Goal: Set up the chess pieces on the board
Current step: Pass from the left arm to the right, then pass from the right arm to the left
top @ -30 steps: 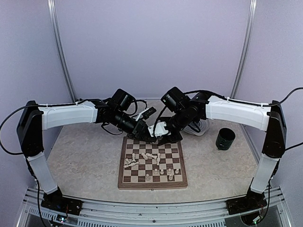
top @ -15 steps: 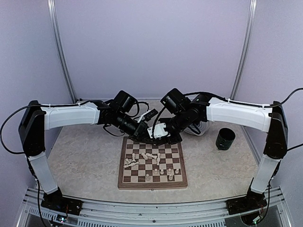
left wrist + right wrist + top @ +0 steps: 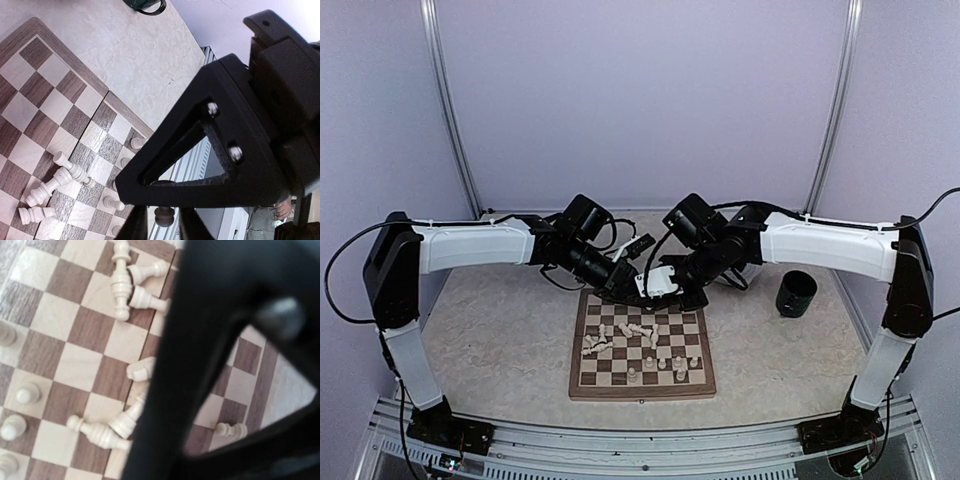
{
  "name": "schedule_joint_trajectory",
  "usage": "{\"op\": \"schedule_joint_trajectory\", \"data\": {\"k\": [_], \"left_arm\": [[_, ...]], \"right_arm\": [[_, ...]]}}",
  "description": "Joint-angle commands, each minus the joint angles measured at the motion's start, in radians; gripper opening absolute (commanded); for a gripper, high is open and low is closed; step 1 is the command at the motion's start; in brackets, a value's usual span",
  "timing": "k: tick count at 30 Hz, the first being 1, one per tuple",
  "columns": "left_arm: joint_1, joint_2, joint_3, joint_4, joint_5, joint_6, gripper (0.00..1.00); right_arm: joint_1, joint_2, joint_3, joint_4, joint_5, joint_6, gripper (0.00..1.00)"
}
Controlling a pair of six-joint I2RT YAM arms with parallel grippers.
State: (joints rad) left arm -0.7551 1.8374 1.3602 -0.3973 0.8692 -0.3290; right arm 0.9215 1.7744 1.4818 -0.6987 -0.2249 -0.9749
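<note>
Cup [image 3: 797, 293] contents unseen; chess pieces [image 3: 632, 330] strewn on board [image 3: 580, 345]; left tool [image 3: 629, 289], right tool [image 3: 675, 296]: grip unclear.

From above I see soft, even light, a bit purple from the walls, with only faint shadows on the table [image 3: 500, 330] under the arms. That picture is clear. In the left wrist view the board [image 3: 30, 115] is bright and sharp. In the right wrist view a black finger [image 3: 190, 365] close to the lens is one big blur, and the chess pieces [image 3: 120, 286] look a little soft.
</note>
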Motion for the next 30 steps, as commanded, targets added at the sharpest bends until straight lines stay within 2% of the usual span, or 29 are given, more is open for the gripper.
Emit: {"op": "schedule_joint_trajectory", "data": {"k": [1, 4, 8, 11, 15, 18, 22, 30], "left_arm": [[0.023, -0.042, -0.015, 0.027, -0.083, -0.005, 0.31], [0.034, -0.136, -0.110, 0.126, -0.140, -0.039, 0.42], [0.017, -0.280, -0.256, 0.318, -0.326, -0.070, 0.47], [-0.047, -0.381, -0.337, 0.487, -0.500, -0.046, 0.48], [-0.150, -0.430, -0.345, 0.559, -0.691, 0.063, 0.50], [-0.169, -0.418, -0.330, 0.591, -0.711, 0.092, 0.51], [-0.176, -0.372, -0.283, 0.583, -0.661, 0.117, 0.51], [-0.194, -0.274, -0.202, 0.544, -0.582, 0.145, 0.48]], "right_arm": [[-0.030, -0.050, -0.055, 0.049, -0.081, 0.079, 0.08], [-0.099, -0.055, -0.065, 0.067, -0.220, 0.180, 0.08], [-0.199, -0.069, -0.097, 0.124, -0.474, 0.359, 0.08], [-0.253, -0.079, -0.138, 0.181, -0.645, 0.474, 0.09], [-0.286, -0.074, -0.148, 0.210, -0.796, 0.538, 0.09], [-0.306, -0.066, -0.156, 0.247, -0.902, 0.592, 0.09], [-0.312, -0.066, -0.156, 0.254, -0.972, 0.609, 0.10], [-0.320, -0.081, -0.168, 0.271, -1.015, 0.622, 0.10]]}}
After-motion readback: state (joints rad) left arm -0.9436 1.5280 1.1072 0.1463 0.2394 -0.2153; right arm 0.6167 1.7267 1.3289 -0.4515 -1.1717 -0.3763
